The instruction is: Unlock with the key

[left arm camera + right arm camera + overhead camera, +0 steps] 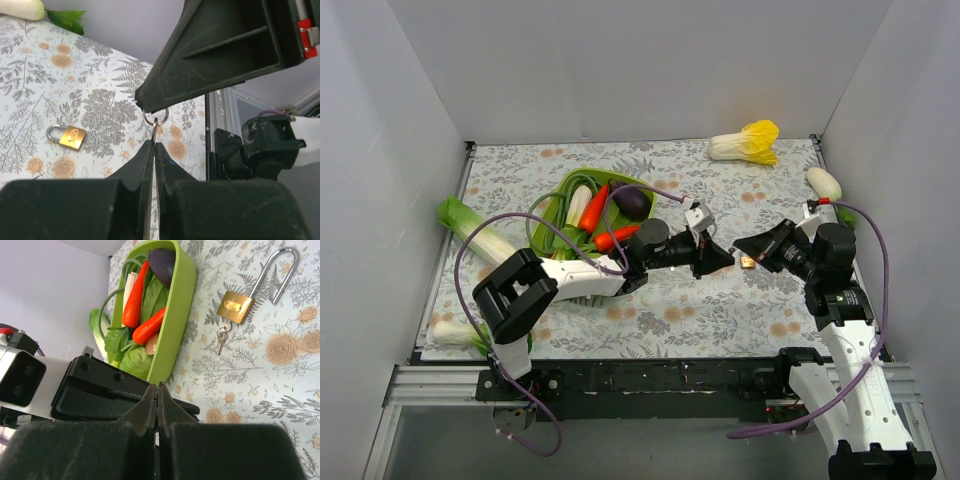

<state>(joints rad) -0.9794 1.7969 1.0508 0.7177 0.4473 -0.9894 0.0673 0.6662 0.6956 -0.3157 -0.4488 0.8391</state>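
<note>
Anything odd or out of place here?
Yes: left gripper and right gripper are both shut on the same key and ring in mid-air, while the brass padlock lies untouched on the mat.

Green tray (582, 177) near left claw (729, 259)

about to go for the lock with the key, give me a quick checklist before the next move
1. left gripper shut on the key: ok, blade pinched between its fingers.
2. right gripper off the key ring: not ok, ring caught at its shut tip.
3. brass padlock in sight on the table: ok, lying flat, shackle closed.
4. keyhole facing the key: cannot tell.
</note>
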